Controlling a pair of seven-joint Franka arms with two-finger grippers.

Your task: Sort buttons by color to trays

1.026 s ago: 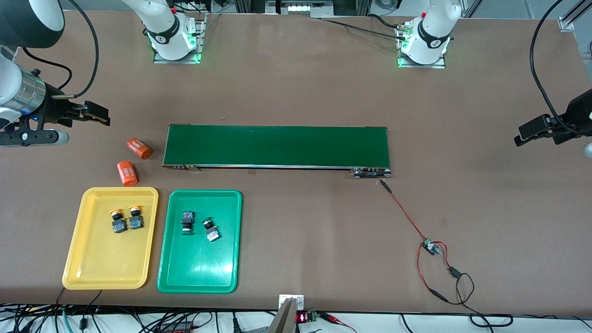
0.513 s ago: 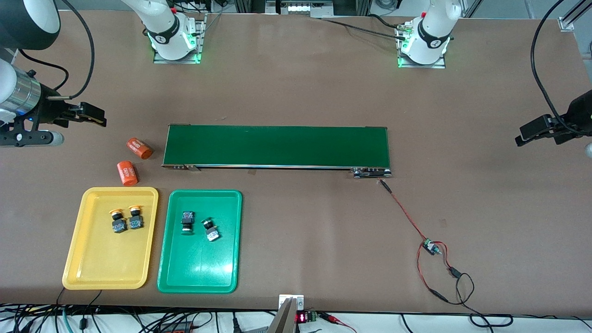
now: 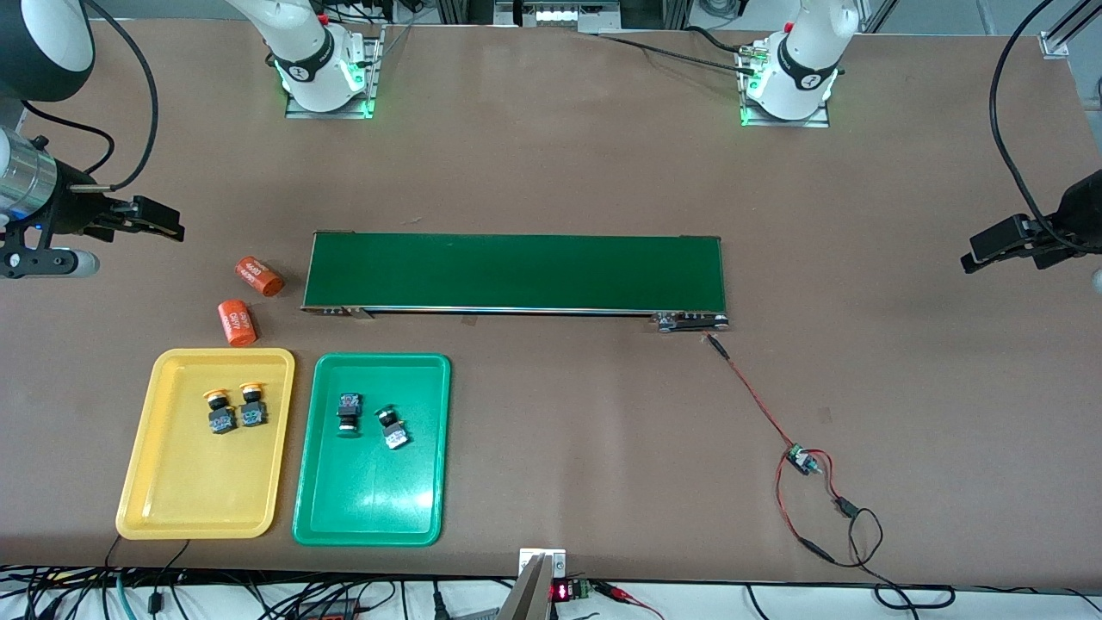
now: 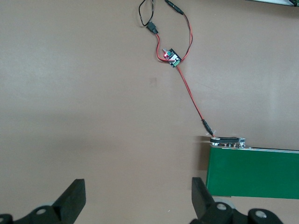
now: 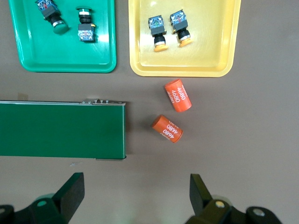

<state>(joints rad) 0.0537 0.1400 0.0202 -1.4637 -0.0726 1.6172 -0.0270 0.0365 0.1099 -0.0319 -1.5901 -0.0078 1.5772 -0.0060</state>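
Observation:
Two yellow-orange capped buttons [image 3: 232,407] lie side by side in the yellow tray [image 3: 172,491]; they also show in the right wrist view [image 5: 168,29]. Two green capped buttons [image 3: 370,418] lie in the green tray [image 3: 370,508], also in the right wrist view [image 5: 67,21]. My right gripper [image 3: 168,222] is open and empty, up over bare table at the right arm's end, above the orange cylinders. My left gripper [image 3: 977,250] is open and empty over bare table at the left arm's end; its view shows no button or tray.
A long dark green belt [image 3: 516,272] lies mid-table. Two orange cylinders with white print [image 3: 259,276] [image 3: 237,322] lie between the belt's end and the yellow tray. A red wire with a small circuit board [image 3: 802,460] runs from the belt's other end toward the front edge.
My right gripper has drawn back toward the right arm's end of the table. The left gripper, buttons and trays have not moved.

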